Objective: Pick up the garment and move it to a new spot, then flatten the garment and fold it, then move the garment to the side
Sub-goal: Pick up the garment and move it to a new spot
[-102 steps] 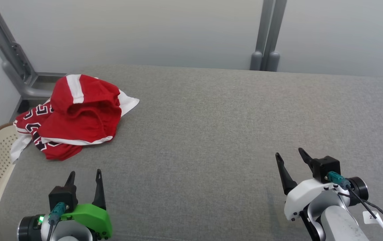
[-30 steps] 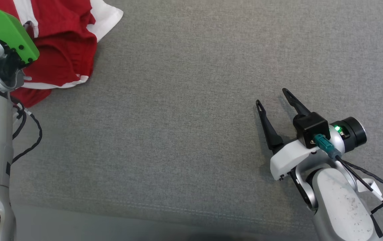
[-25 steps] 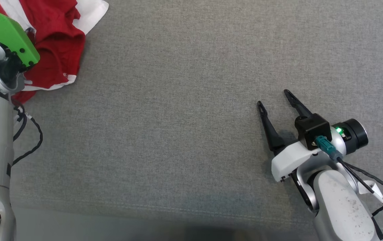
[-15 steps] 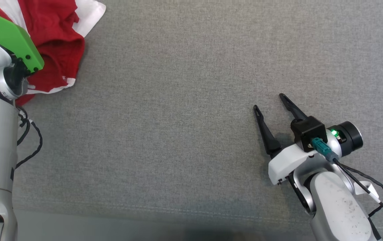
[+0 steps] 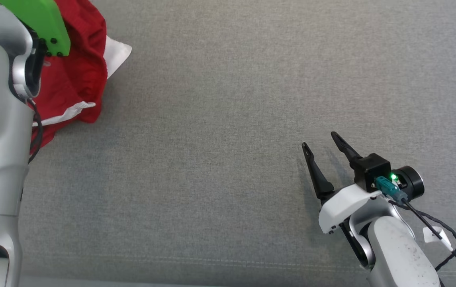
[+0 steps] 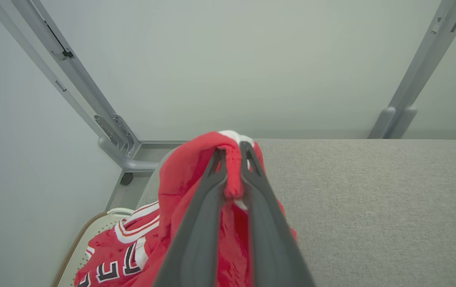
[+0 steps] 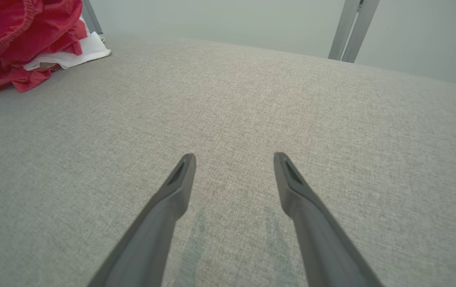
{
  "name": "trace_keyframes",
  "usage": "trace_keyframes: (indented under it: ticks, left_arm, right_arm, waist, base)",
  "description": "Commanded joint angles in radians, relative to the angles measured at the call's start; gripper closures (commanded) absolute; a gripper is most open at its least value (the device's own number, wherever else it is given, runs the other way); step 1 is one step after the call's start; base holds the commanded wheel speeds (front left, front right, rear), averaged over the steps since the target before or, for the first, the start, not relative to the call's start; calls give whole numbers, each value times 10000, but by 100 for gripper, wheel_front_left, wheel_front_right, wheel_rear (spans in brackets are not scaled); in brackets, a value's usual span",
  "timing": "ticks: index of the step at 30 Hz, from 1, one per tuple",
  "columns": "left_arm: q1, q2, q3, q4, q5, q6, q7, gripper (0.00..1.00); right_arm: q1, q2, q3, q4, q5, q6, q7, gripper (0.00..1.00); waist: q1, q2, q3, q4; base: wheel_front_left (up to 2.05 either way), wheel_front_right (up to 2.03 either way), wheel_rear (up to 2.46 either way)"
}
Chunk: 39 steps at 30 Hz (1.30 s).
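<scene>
Entry: step one of the task, the pick-up, is in hand. The left gripper (image 6: 231, 154) has its two dark fingers pressed nearly together on a fold of the red garment (image 6: 180, 187), pinching what looks like an elasticated hem. The cloth rises to a peak at the fingertips and the rest drapes down from there. The bulk of the garment, red with white trim and dark lettering, sits bunched at the far left corner of the grey padded surface (image 5: 228, 119), partly hidden from the head view by the left forearm. I cannot tell whether the bunch is clear of the surface or dragging on it. The right gripper (image 5: 318, 140) is spread wide and holds nothing. It is low over bare grey fabric on the right side, well apart from the garment. Judgement: the grip appears sound but takes only one fold, so the next move calls for a steady lift and a carry toward the open middle, watching for slip. Flattening and folding are not yet begun.
</scene>
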Motion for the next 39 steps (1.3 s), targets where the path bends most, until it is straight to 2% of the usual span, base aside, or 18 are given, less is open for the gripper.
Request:
trace_keyframes:
  ticks: [1, 6, 10, 14, 18, 23, 30, 39]
  left_arm:
    - [-224, -124, -113, -203, 36, -127, -73, 100]
    - [-468, -479, -680, -828, 320, -297, -27, 100]
    - [-549, -982, -986, -1259, 208, -490, -119, 100]
    - [-603, -1710, -1105, -1570, -282, -892, -272, 100]
    - [-755, -2104, -1108, -1699, -650, -1096, -538, 100]
    - [-922, -2556, -1223, -1826, -1248, -1002, -1063, 100]
    - [-367, -2590, -1604, -1193, -1557, -534, -747, 100]
    - [864, -1673, -1554, 195, -1332, -30, -893, 100]
  right_arm:
    - [155, -25, -76, 116, 193, -5, -128, 0]
    - [281, -24, -25, 549, 767, -5, -435, 0]
    - [428, -24, 90, 893, 1035, -5, -586, 0]
    - [417, -22, 297, 1130, 1212, -5, -725, 0]
    - [356, -26, 422, 1250, 1334, -5, -815, 0]
    - [186, -21, 375, 1389, 1453, -5, -970, 0]
    - [-12, -18, 182, 1465, 1521, -5, -1151, 0]
    - [-302, -19, 144, 1453, 1351, -5, -1221, 0]
  waist:
    - [0, -1, -689, -577]
    - [0, -1, -1286, -1463]
    - [0, -1, -1573, -2072]
    - [0, -1, -1679, -2658]
    - [0, -1, -1630, -3046]
    - [0, -1, -1360, -3404]
    - [0, -1, -882, -3301]
    - [0, -1, -412, -2901]
  base:
    - [0, 0, 0]
    - [0, 0, 0]
    - [0, 0, 0]
    - [0, 0, 0]
    - [0, 0, 0]
    - [0, 0, 0]
    - [0, 0, 0]
    - [0, 0, 0]
